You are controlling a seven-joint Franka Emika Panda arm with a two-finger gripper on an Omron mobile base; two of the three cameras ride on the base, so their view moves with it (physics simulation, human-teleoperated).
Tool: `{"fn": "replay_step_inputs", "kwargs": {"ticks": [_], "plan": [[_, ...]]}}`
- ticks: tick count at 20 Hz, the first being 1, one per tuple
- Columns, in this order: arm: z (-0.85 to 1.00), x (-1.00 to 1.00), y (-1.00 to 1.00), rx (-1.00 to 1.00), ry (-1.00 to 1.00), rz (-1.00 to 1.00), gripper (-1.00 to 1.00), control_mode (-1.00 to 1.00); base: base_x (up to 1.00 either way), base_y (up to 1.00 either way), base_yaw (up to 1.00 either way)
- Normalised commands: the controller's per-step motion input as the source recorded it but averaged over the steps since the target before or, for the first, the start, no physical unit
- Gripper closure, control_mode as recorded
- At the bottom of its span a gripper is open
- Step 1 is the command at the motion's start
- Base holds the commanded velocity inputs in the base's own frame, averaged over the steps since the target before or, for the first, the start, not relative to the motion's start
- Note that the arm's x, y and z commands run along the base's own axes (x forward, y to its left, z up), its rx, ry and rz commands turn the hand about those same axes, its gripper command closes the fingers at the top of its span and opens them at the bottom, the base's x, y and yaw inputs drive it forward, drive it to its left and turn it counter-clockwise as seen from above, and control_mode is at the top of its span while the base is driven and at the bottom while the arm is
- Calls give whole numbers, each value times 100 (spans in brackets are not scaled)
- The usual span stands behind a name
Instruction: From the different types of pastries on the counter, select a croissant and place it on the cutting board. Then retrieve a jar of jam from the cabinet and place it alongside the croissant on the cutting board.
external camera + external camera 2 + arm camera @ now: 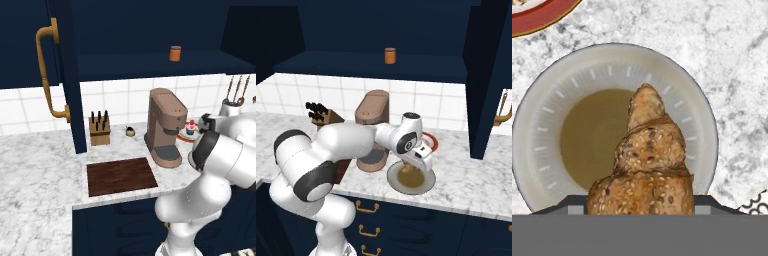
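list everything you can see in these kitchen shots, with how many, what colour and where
croissant: one, golden-brown, between the end effector's fingers above the plate
plate: one, beige, on the counter right of the coffee machine
cutting board: one, dark reddish-brown, counter front edge
jar of jam: one, orange-brown, open cabinet shelf
cupcake: one, blue case, pink-red top, on a red-rimmed plate behind the coffee machine
coffee machine: one, brown, beside the board
knife block: one, tan, by the wall
counter: white-grey marble
end effector: one, white arm, closed on the croissant
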Motion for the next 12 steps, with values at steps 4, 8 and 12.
{"fn": "replay_step_inputs", "kwargs": {"ticks": [4, 8, 12], "plan": [[0, -26, 15, 0, 2, 0, 100, -100, 0, 0, 0], [5, -9, 29, 0, 8, 0, 100, -100, 0, 0, 0], [5, -47, 26, 0, 2, 0, 100, -100, 0, 0, 0]]}}
